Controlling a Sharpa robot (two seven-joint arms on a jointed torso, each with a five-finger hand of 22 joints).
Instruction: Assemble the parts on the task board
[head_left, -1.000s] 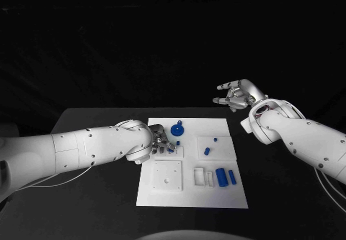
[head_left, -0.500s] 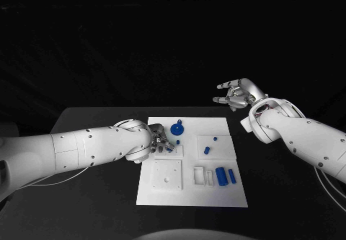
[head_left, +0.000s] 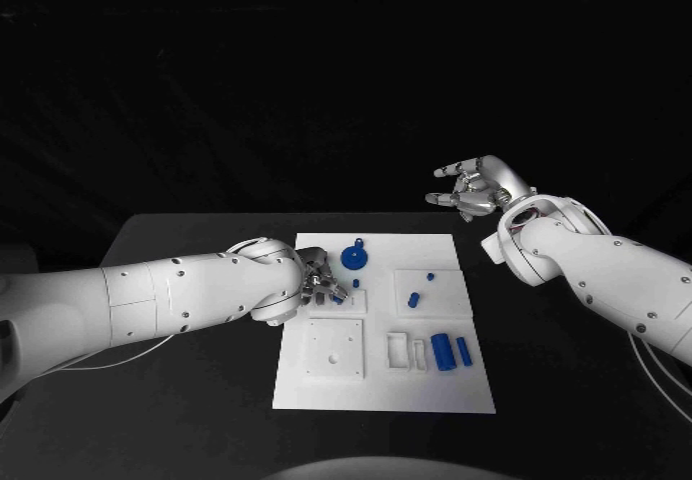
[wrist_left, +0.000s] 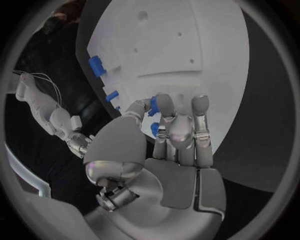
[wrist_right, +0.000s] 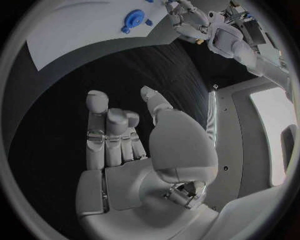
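Note:
The white task board (head_left: 433, 395) lies in the middle of the black table. My left hand (head_left: 320, 285) is low over its left side, thumb and fingers closed round a small blue part (head_left: 340, 297), seen between the fingertips (wrist_left: 164, 106) as the small blue part (wrist_left: 152, 106). A short blue peg (head_left: 356, 284) stands just beside them. My right hand (head_left: 476, 188) is raised beyond the table's far right, fingers apart and holding nothing; its palm (wrist_right: 134, 170) is bare.
On the board are a blue disc with a knob (head_left: 355, 262), two small blue pieces (head_left: 414, 299) on a raised white block, two blue cylinders (head_left: 443, 353) near white slots (head_left: 397, 348), and a white square plate with holes (head_left: 335, 350).

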